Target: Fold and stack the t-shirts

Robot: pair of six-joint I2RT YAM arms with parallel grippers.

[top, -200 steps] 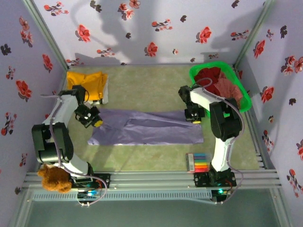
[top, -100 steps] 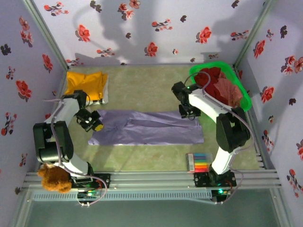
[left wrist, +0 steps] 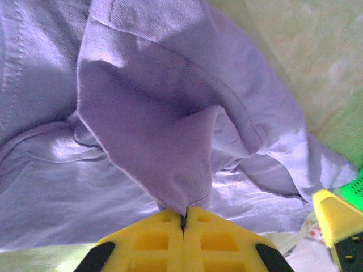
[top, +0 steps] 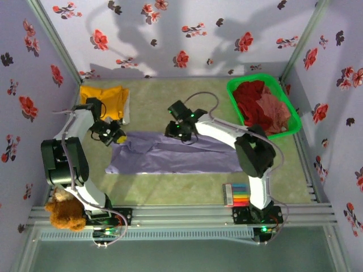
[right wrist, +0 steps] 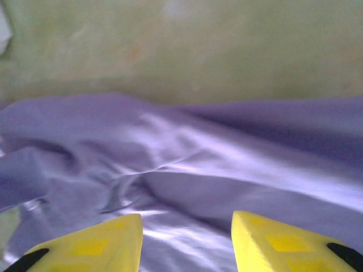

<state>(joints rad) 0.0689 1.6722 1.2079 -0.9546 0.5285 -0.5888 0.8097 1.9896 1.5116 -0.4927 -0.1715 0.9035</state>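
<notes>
Lying wrinkled, lavender t-shirt [top: 176, 156] pinched by left claw [left wrist: 184, 212].

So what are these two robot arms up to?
They are folding t-shirts. The left end effector is pinched shut on one end of a purple t-shirt lying on the table; the right end effector hangs open over its far edge, holding nothing. A yellow t-shirt lies folded in the far left corner, and red ones wait in a green basket.

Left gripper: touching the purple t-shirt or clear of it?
Touching. Left wrist view: the left gripper has its jaws shut on a pinched fold of the purple t-shirt, the cloth running into the seam between them.
</notes>
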